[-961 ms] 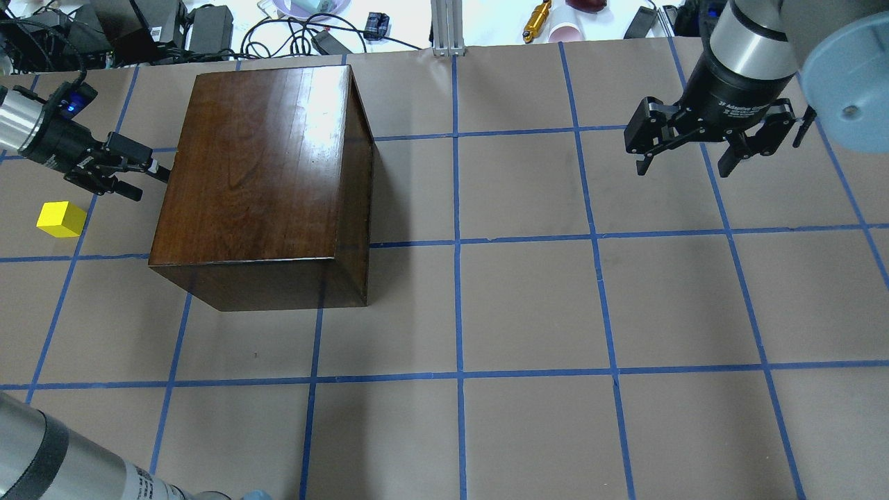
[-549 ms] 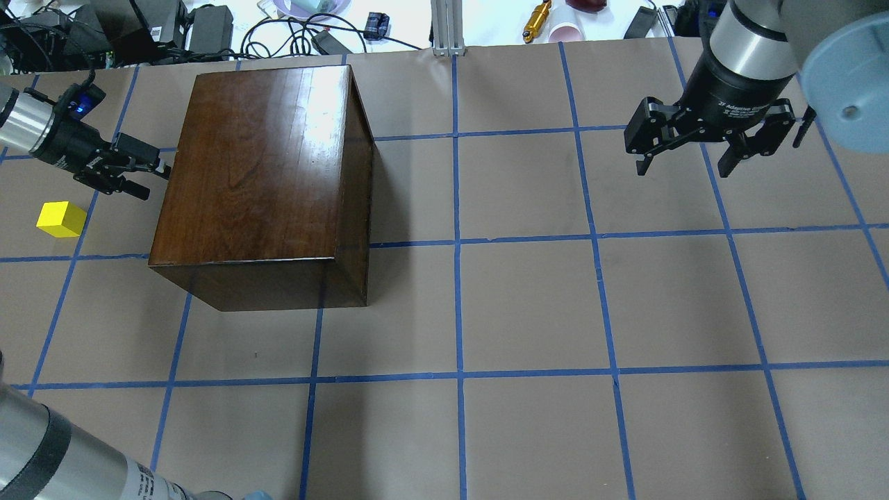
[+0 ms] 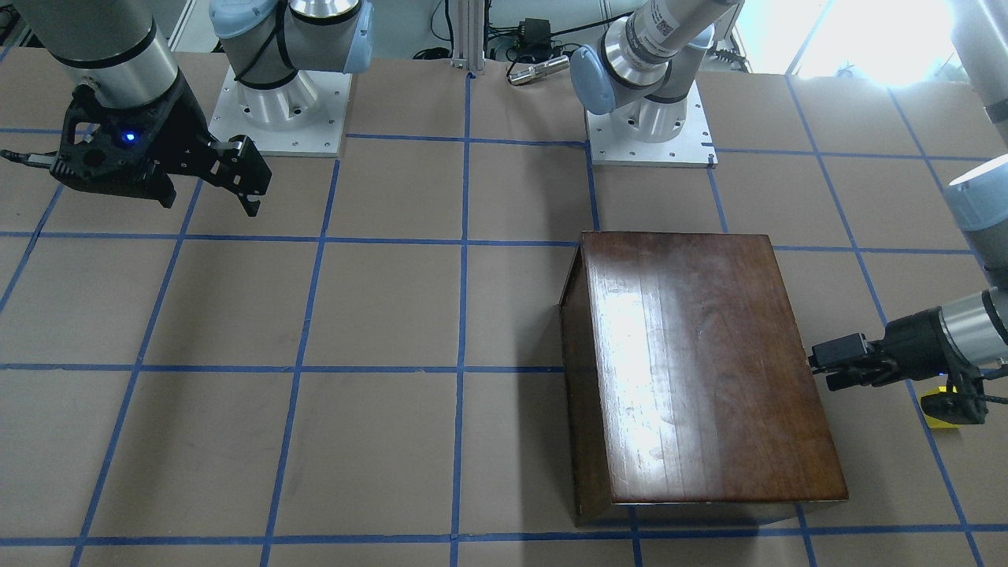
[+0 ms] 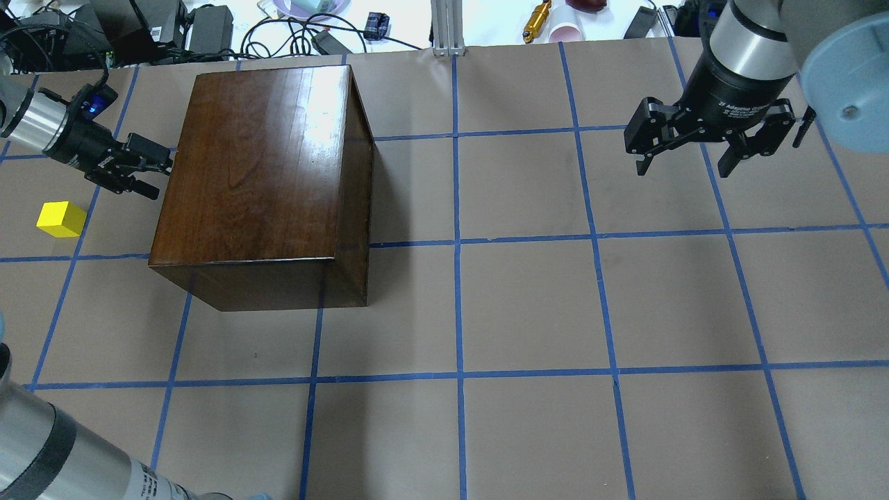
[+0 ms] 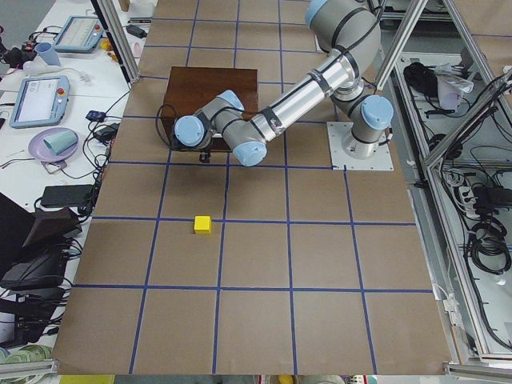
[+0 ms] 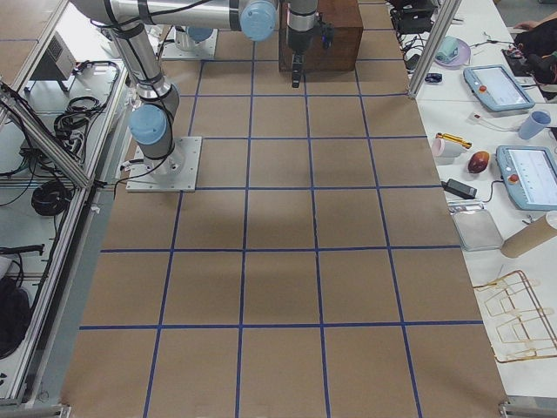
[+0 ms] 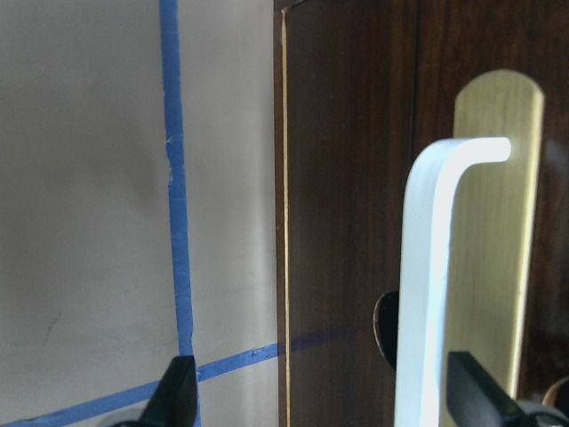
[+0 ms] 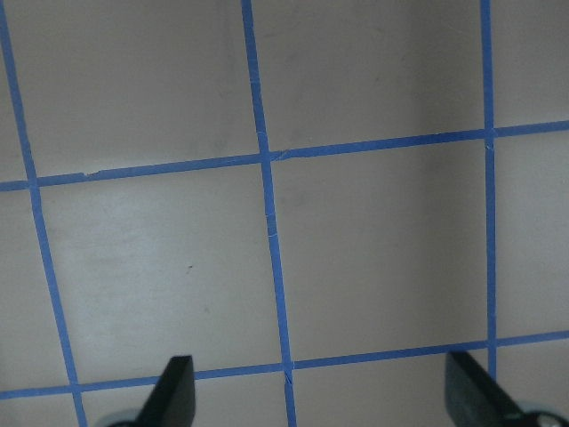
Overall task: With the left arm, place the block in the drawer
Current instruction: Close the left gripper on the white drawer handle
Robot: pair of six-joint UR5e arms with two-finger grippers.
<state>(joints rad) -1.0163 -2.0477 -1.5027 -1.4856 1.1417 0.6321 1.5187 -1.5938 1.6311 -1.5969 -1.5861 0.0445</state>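
The yellow block [image 4: 61, 219] lies on the table left of the dark-brown box [image 4: 271, 173]; it also shows in the exterior left view [image 5: 202, 225]. The drawer is shut, and only its dark front panel [image 7: 356, 222] with a pale bent handle [image 7: 427, 294] on a brass plate shows. My left gripper [image 4: 156, 173] is open and tilted steeply down, right at the box's left face. In its wrist view the handle stands between the fingertips [image 7: 178, 396], near the right one. My right gripper [image 4: 684, 163] is open and empty, held above the table far right.
Cables, power bricks and small items [image 4: 208, 28] lie beyond the table's far edge. The brown table surface [image 4: 528, 305] has a grid of blue tape. The left arm's forearm [image 4: 48, 444] crosses the near-left corner. The arm bases [image 3: 646, 134] stand on the table's near side.
My left gripper has moved farther from the robot and right, closer to the box's left face, still open. The block, the box and the right arm have not moved.
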